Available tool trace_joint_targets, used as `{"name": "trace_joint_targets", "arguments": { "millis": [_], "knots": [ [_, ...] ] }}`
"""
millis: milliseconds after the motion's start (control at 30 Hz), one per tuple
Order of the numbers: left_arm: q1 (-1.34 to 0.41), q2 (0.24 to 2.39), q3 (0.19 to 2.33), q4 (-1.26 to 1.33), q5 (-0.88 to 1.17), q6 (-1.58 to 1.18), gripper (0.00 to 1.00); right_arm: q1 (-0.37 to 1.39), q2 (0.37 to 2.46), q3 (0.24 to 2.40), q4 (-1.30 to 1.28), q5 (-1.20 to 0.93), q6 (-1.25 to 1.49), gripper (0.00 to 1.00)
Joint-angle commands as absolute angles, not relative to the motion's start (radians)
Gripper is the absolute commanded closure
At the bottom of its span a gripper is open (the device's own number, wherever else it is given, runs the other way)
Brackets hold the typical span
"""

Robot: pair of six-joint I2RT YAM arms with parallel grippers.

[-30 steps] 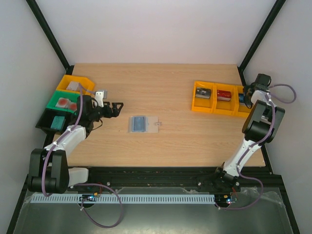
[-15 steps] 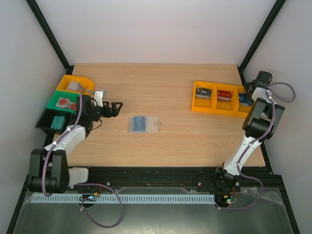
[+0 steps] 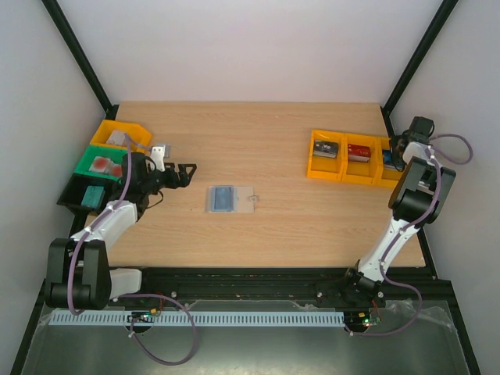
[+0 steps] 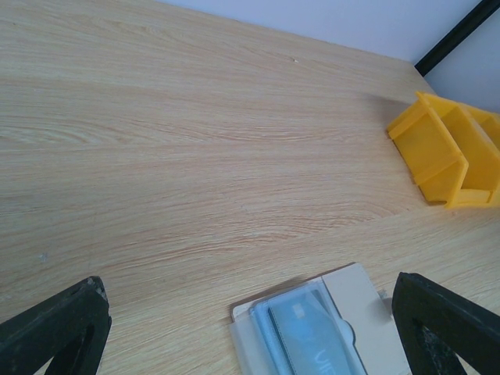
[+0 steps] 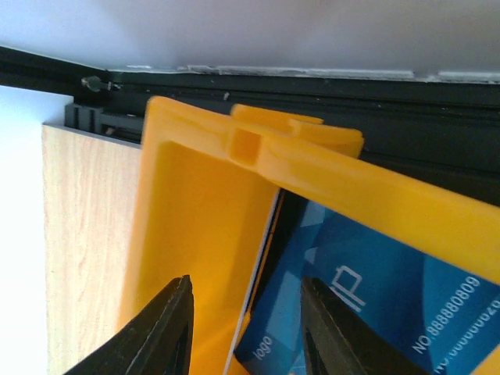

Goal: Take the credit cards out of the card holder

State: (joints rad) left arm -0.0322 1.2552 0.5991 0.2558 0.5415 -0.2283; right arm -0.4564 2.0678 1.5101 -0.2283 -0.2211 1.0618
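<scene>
The card holder [image 3: 227,198] lies open on the table, pale outside with blue sleeves inside; in the left wrist view the card holder [image 4: 312,328] shows a blue card tucked in it. My left gripper [image 3: 186,173] hovers just left of it, wide open and empty [image 4: 248,295]. At the far right, my right gripper [image 3: 397,155] dips into the rightmost yellow bin [image 5: 187,226]. Its jaws [image 5: 246,328] stand apart over the edge of a blue credit card [image 5: 383,297] lying in that bin. A red credit card [image 3: 359,151] sits in the middle bin.
A row of three yellow bins [image 3: 326,166] stands at the right, the leftmost holding a dark item [image 3: 324,148]. Yellow [image 3: 117,133], green [image 3: 100,162] and black [image 3: 84,195] bins line the left edge, with a small grey piece [image 3: 160,150] beside them. Black frame posts rise at the back corners.
The right gripper's jaws have spread slightly over the blue card, and its wrist shifted a little. The left arm and card holder have not moved.
</scene>
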Motion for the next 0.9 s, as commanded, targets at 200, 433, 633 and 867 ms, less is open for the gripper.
{"name": "trace_joint_targets", "arguments": {
  "millis": [200, 433, 633, 867],
  "knots": [
    [-0.026, 1.266, 0.603, 0.273, 0.544, -0.218, 0.0, -0.469, 2.063, 1.51, -0.26, -0.207, 1.034, 0.59],
    [-0.026, 1.267, 0.607, 0.271, 0.545, -0.216, 0.0, -0.468, 2.119, 1.533, -0.249, -0.237, 1.068, 0.59],
    [-0.026, 1.27, 0.607, 0.271, 0.545, -0.215, 0.0, -0.466, 2.114, 1.518, -0.253, -0.248, 1.075, 0.6],
    [-0.026, 1.269, 0.607, 0.275, 0.545, -0.215, 0.01, -0.466, 2.138, 1.536, -0.261, -0.226, 1.066, 0.62]
  ]
}}
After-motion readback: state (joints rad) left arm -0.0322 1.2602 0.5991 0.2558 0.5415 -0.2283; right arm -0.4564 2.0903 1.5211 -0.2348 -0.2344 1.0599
